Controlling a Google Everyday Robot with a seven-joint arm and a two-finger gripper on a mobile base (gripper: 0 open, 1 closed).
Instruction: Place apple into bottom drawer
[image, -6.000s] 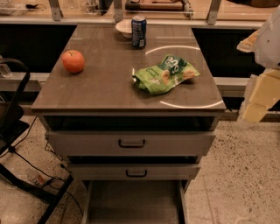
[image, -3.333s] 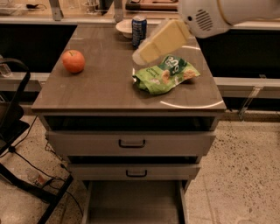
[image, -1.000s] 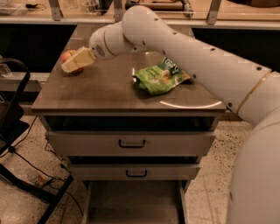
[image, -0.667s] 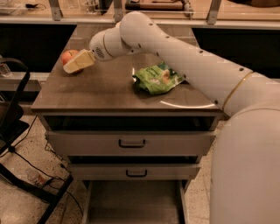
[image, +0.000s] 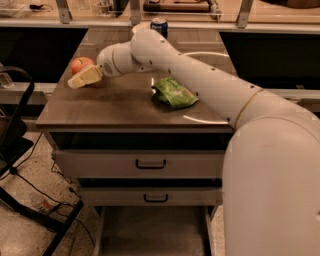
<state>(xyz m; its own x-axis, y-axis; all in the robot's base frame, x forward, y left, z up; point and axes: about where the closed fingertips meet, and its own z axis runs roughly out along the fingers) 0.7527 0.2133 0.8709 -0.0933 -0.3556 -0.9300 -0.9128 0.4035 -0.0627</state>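
The apple (image: 80, 64), small, round and red-orange, sits on the brown cabinet top (image: 120, 102) near its left edge. My gripper (image: 84, 77), a cream wedge at the end of the white arm (image: 200, 85), lies right in front of the apple and hides its lower right part. I cannot tell whether it touches the apple. The bottom drawer (image: 152, 232) stands pulled out below the cabinet, with nothing visible inside.
A green snack bag (image: 174, 92) lies mid-table under the arm. A blue can (image: 159, 24) stands at the back. Two closed drawers (image: 150, 164) sit above the open one. A black chair frame (image: 17, 130) and cables (image: 45, 202) are on the left.
The arm has swung from the right side across the table to the apple at the left. Over the last second the gripper has stayed at the apple, while the arm fills more of the view.
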